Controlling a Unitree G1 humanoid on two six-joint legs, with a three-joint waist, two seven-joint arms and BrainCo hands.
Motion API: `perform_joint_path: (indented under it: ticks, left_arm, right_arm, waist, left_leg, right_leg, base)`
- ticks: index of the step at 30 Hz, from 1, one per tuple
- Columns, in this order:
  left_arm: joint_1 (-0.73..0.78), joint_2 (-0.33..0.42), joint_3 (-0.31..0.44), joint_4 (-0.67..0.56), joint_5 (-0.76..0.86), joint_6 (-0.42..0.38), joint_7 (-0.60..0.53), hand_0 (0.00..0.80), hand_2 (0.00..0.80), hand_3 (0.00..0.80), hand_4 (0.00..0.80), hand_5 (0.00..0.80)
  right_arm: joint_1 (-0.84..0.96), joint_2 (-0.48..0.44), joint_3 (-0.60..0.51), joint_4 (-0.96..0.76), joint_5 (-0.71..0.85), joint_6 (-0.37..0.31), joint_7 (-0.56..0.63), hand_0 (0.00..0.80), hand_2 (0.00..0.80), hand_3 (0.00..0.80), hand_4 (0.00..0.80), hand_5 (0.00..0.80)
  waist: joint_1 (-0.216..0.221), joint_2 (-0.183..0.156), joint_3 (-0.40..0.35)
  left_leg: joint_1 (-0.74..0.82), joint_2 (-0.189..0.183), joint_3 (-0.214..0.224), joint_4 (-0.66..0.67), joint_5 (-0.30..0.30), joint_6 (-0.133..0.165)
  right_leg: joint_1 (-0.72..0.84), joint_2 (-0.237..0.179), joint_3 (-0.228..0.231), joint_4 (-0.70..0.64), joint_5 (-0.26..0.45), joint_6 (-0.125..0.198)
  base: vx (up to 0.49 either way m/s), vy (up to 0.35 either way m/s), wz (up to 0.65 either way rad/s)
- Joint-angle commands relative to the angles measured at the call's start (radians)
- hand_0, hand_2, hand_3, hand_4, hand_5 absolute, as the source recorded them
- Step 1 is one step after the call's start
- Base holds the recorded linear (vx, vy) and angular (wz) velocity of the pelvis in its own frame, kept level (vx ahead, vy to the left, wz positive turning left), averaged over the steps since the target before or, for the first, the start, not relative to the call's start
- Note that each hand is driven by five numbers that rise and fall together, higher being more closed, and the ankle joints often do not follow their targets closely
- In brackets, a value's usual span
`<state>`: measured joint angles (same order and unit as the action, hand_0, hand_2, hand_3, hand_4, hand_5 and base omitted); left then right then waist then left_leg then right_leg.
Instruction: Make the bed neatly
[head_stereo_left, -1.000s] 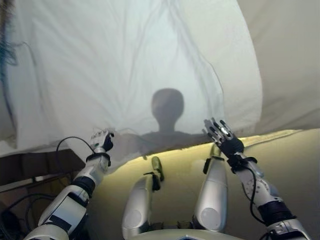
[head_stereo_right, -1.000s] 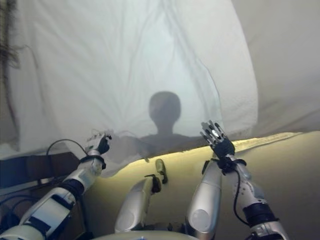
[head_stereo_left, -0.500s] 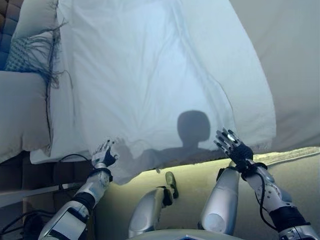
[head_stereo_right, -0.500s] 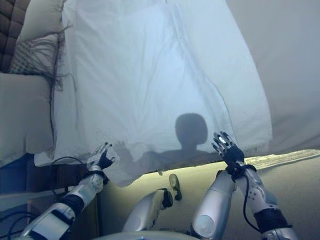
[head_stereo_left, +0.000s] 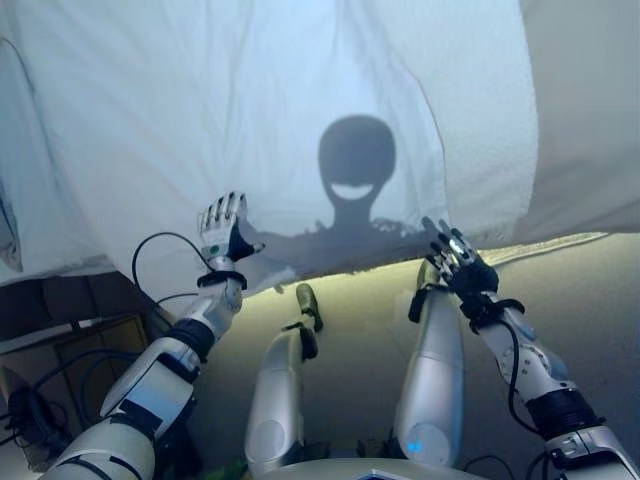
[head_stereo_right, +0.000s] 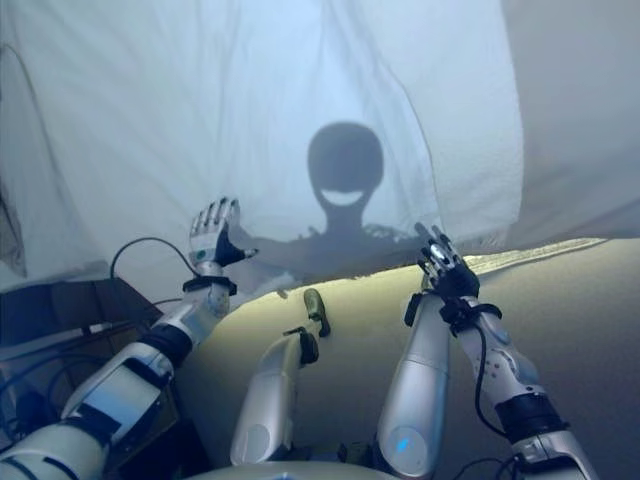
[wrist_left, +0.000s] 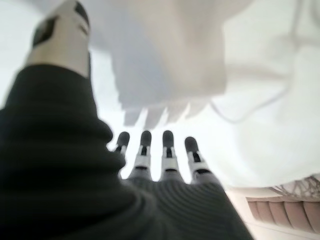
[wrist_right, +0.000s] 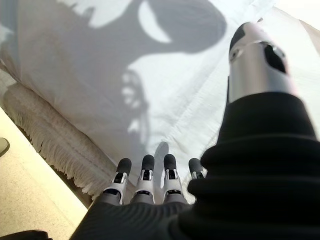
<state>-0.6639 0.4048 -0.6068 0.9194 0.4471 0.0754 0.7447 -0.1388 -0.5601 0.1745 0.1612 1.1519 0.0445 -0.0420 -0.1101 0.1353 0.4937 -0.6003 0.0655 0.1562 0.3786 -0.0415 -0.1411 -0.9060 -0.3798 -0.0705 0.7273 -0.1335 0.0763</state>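
Observation:
A white sheet (head_stereo_left: 250, 100) covers the bed and hangs over its near edge, lightly creased. My left hand (head_stereo_left: 222, 228) is raised in front of the sheet's lower left part, open with fingers straight and thumb out. In the left wrist view its fingers (wrist_left: 167, 152) point at the white cloth, and I cannot tell if they touch it. My right hand (head_stereo_left: 460, 268) is open at the sheet's lower right edge, fingers spread. The right wrist view shows its straight fingers (wrist_right: 145, 175) just short of the cloth, holding nothing.
A cream fringed throw (wrist_right: 55, 137) hangs below the sheet's edge by the right hand. A dark bedside unit (head_stereo_left: 60, 310) stands at the lower left. Beige carpet (head_stereo_left: 590, 310) lies to the right. A tufted headboard (wrist_left: 285, 212) shows in the left wrist view.
The camera has shifted, so the pillows at the left have left the view. My left hand has moved forward and straightened its fingers. The right hand stays open at the sheet's edge.

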Motion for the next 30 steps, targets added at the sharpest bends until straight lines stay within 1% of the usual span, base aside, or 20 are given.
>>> perform_joint_path:
  ticks: [1,4,8,10,11,12,13,18,22,30]
  left_arm:
    - [-0.028,0.067,0.066,0.018,-0.032,0.069,0.059,0.000,0.000,0.000,0.000,0.000]
    - [-0.051,0.074,0.067,0.029,-0.026,0.107,0.085,0.000,0.000,0.000,0.000,0.000]
    - [-0.063,0.074,0.062,0.037,-0.024,0.124,0.063,0.000,0.000,0.000,0.000,0.000]
    - [-0.056,0.069,0.055,0.035,-0.012,0.140,0.038,0.000,0.000,0.000,0.000,0.000]
    - [-0.054,0.067,0.052,0.033,-0.018,0.156,0.027,0.254,0.254,0.254,0.254,0.254]
    - [-0.054,0.063,0.050,0.036,-0.021,0.163,0.019,0.540,0.540,0.540,0.540,0.540]
    - [-0.055,0.063,0.047,0.041,-0.028,0.165,0.012,0.800,0.800,0.800,0.800,0.800]
    - [-0.069,0.061,0.044,0.062,-0.029,0.153,-0.002,0.800,0.800,0.800,0.800,0.800]
    - [-0.062,0.062,0.044,0.052,-0.041,0.144,0.002,0.800,0.800,0.800,0.800,0.800]
    - [-0.043,0.057,0.047,0.052,-0.041,0.124,0.005,0.800,0.800,0.800,0.800,0.800]
  right_arm:
    - [-0.037,0.025,-0.003,-0.086,0.022,-0.024,-0.002,0.000,0.000,0.000,0.000,0.000]
    - [-0.045,0.023,0.005,-0.106,0.017,-0.035,0.006,0.000,0.000,0.000,0.000,0.000]
    - [-0.055,0.013,0.000,-0.129,0.011,-0.026,0.006,0.000,0.000,0.000,0.000,0.000]
    - [-0.049,0.012,-0.001,-0.146,0.013,-0.026,0.007,0.000,0.000,0.000,0.000,0.000]
    - [-0.045,0.012,0.000,-0.156,0.015,-0.027,0.006,0.000,0.000,0.000,0.000,0.000]
    - [-0.044,0.017,0.004,-0.155,0.014,-0.034,0.007,0.000,0.000,0.000,0.000,0.000]
    - [-0.043,0.016,0.007,-0.157,0.015,-0.038,0.009,0.000,0.000,0.000,0.000,0.000]
    - [-0.054,0.022,0.016,-0.156,0.016,-0.050,0.014,0.000,0.000,0.000,0.000,0.000]
    - [-0.049,0.021,0.015,-0.159,0.010,-0.057,0.018,0.000,0.000,0.000,0.000,0.000]
    - [-0.035,0.021,0.003,-0.160,0.008,-0.054,0.020,0.000,0.000,0.000,0.000,0.000]
  waist:
    - [-0.005,-0.072,0.026]
    - [-0.007,-0.075,0.026]
    - [-0.011,-0.069,0.026]
    - [-0.008,-0.073,0.026]
    - [-0.007,-0.076,0.026]
    - [-0.006,-0.079,0.026]
    - [-0.005,-0.082,0.026]
    - [-0.001,-0.087,0.026]
    - [0.002,-0.079,0.026]
    - [0.001,-0.076,0.026]
  left_leg:
    - [-0.166,-0.023,-0.033,0.118,0.045,0.030]
    - [-0.215,-0.023,-0.042,0.139,0.051,0.028]
    - [-0.265,-0.017,-0.045,0.152,0.063,0.026]
    - [-0.292,-0.011,-0.048,0.164,0.063,0.026]
    - [-0.305,-0.006,-0.050,0.172,0.063,0.026]
    - [-0.315,-0.002,-0.051,0.179,0.063,0.026]
    - [-0.325,0.001,-0.052,0.186,0.063,0.026]
    - [-0.359,0.011,-0.061,0.206,0.067,0.028]
    - [-0.356,0.005,-0.063,0.198,0.071,0.031]
    - [-0.312,-0.003,-0.063,0.168,0.079,0.035]
  right_leg:
    - [0.026,-0.024,0.072,-0.350,0.385,0.167]
    - [-0.016,-0.017,0.084,-0.345,0.397,0.167]
    - [-0.066,-0.007,0.100,-0.341,0.405,0.167]
    - [-0.085,-0.002,0.101,-0.339,0.408,0.168]
    - [-0.094,0.001,0.101,-0.334,0.408,0.168]
    - [-0.100,0.001,0.098,-0.333,0.411,0.169]
    - [-0.108,0.002,0.098,-0.328,0.411,0.168]
    - [-0.136,0.005,0.099,-0.310,0.416,0.167]
    - [-0.141,0.006,0.101,-0.307,0.416,0.167]
    - [-0.106,0.006,0.098,-0.324,0.414,0.164]
  base:
    - [0.000,0.000,0.00]
    - [0.000,0.029,-0.03]
    - [-0.012,0.056,-0.13]
    - [-0.020,-0.015,-0.07]
    - [-0.017,-0.031,-0.01]
    - [0.000,0.000,0.00]
    - [-0.015,-0.025,-0.06]
    - [-0.014,-0.016,-0.07]
    - [-0.009,0.013,-0.03]
    - [0.000,0.000,0.00]
